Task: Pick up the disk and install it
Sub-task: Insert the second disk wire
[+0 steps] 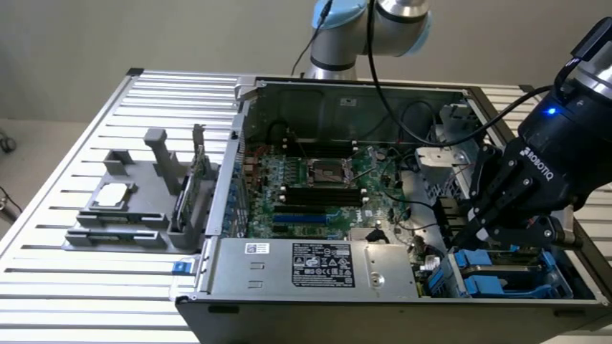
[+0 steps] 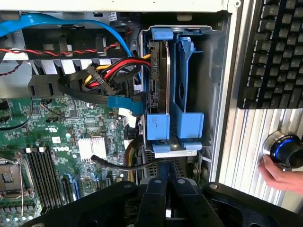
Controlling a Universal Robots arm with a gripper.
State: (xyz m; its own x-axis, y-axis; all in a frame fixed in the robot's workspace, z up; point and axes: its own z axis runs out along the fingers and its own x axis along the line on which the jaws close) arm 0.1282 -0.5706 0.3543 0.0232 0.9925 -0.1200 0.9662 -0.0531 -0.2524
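Observation:
The disk (image 2: 158, 80) stands on edge inside the grey drive cage (image 2: 215, 71) of the open computer case, its dark side showing between the blue parts of its carrier (image 2: 157, 127). A second blue carrier (image 2: 187, 101) sits beside it in the same cage. My gripper (image 2: 165, 182) hovers just outside the cage, in line with the disk's blue end. Its black fingers (image 2: 155, 189) are pressed together with nothing between them. In the exterior view the gripper (image 1: 475, 240) hangs over the blue drive bay (image 1: 502, 276) at the case's corner on the exterior view's right.
Red, yellow and blue cables (image 2: 106, 78) crowd the space beside the cage, over the motherboard (image 1: 316, 186). The silver power-supply box (image 1: 320, 265) lies along the case's front. A grey fixture (image 1: 134, 208) stands on the slatted table. A keyboard (image 2: 274, 52) and a hand (image 2: 279, 172) on a knob lie beside the case.

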